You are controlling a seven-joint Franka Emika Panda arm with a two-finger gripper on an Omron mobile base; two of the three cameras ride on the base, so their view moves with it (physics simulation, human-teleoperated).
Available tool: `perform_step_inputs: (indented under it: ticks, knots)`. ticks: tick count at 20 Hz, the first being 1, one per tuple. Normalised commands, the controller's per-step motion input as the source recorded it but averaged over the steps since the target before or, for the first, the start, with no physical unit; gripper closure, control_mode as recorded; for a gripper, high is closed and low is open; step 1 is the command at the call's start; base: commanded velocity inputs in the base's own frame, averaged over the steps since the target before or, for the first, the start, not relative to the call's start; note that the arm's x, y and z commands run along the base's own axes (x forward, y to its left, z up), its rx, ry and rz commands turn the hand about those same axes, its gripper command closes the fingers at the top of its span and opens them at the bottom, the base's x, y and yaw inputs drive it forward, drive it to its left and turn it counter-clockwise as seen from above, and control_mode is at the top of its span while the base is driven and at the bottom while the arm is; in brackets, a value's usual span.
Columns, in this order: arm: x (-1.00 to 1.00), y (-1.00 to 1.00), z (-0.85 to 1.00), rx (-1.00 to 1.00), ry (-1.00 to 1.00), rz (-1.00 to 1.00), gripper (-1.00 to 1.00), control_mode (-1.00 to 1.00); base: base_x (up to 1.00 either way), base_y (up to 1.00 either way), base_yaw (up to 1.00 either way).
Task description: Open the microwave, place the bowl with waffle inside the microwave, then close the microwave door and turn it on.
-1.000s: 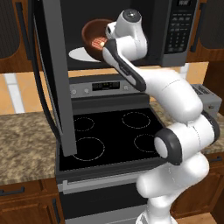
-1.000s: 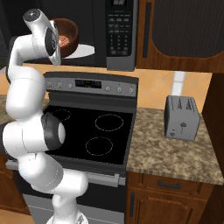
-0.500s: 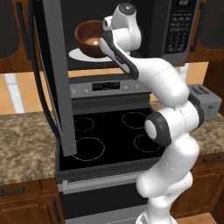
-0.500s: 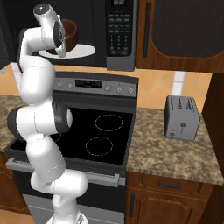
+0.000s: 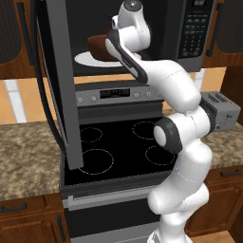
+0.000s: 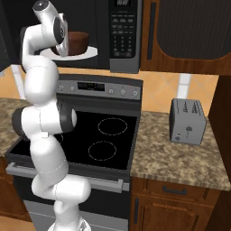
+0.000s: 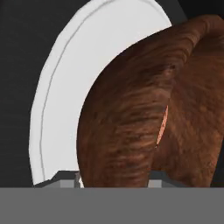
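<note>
The microwave (image 5: pixel 199 28) (image 6: pixel 124 36) hangs above the stove with the microwave door (image 5: pixel 59 85) swung wide open to the left. Inside, the dark reddish-brown bowl with waffle (image 5: pixel 98 46) (image 6: pixel 76 43) (image 7: pixel 131 113) sits on the white turntable plate (image 5: pixel 88 60) (image 6: pixel 90 52) (image 7: pixel 65 87). A thin orange sliver of waffle (image 7: pixel 162 124) shows past the rim. My gripper (image 7: pixel 113 181) reaches into the cavity at the bowl's near side. It is open, with its fingertips (image 7: pixel 65 181) apart on either side of the bowl's wall.
The open door juts out over the left side of the black stove (image 5: pixel 118 147). A grey toaster (image 6: pixel 187 122) (image 5: pixel 218 111) stands on the granite counter (image 6: pixel 176 158) to the right. Wooden cabinets flank the microwave.
The bowl has gone from tilted above the plate to sitting level on it. My fingers have spread apart, and the arm's elbow has swung round.
</note>
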Motion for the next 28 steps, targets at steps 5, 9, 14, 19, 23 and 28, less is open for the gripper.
perform_step_inputs:
  ticks: [5, 9, 14, 19, 23, 28]
  knots:
    - [-0.63, 0.0, -0.07, 0.0, -0.28, -0.16, -1.0, -1.0, 0.0, 0.0, 0.0]
    - [-1.0, -0.08, 0.0, 0.06, -0.28, -0.1, -1.0, -1.0, 0.0, 0.0, 0.0]
    - [-1.0, -0.5, 0.0, 0.2, -0.01, -0.01, -1.0, -1.0, 0.0, 0.0, 0.0]
    - [-1.0, -0.19, 0.0, 0.04, -0.17, 0.01, -1.0, -1.0, 0.0, 0.0, 0.0]
    - [-1.0, 0.0, 0.0, 0.0, -0.2, 0.03, -1.0, -1.0, 0.0, 0.0, 0.0]
    - [-1.0, -0.04, 0.0, 0.0, -0.19, 0.01, -1.0, -1.0, 0.0, 0.0, 0.0]
